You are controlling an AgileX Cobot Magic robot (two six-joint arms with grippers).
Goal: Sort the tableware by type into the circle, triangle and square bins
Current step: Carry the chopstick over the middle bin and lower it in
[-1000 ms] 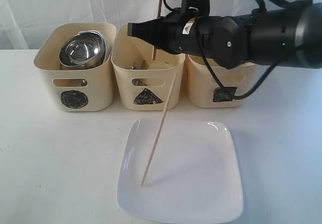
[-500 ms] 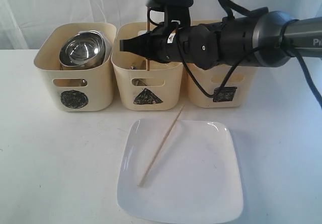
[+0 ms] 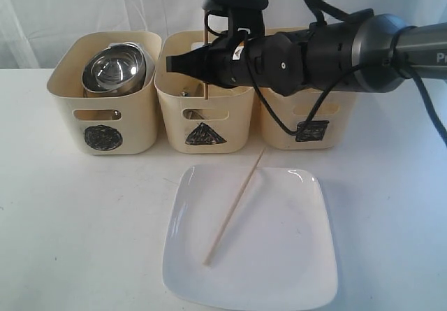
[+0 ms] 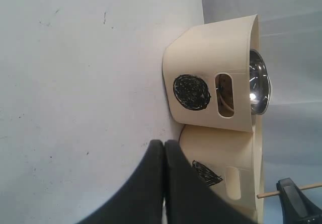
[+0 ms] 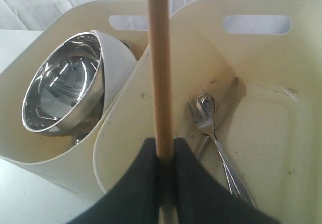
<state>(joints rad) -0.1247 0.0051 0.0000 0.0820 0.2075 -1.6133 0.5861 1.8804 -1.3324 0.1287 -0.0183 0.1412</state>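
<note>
Wooden and slim, one chopstick (image 5: 158,58) stands upright, pinched between the matte black fingers of the right claw (image 5: 162,151), directly above the triangle bin (image 3: 171,112), a rounded cream plastic tub with steel cutlery (image 5: 214,131) on its floor. Beyond the claw's tips the circle bin (image 3: 63,101) holds a shiny steel bowl (image 3: 112,70) against a white bowl (image 5: 118,58); below the claw a second chopstick (image 3: 234,206) lies slantwise on the glossy square plate (image 3: 279,248). The left claw (image 4: 164,151) is clenched on nothing, the circle bin ahead of it.
</note>
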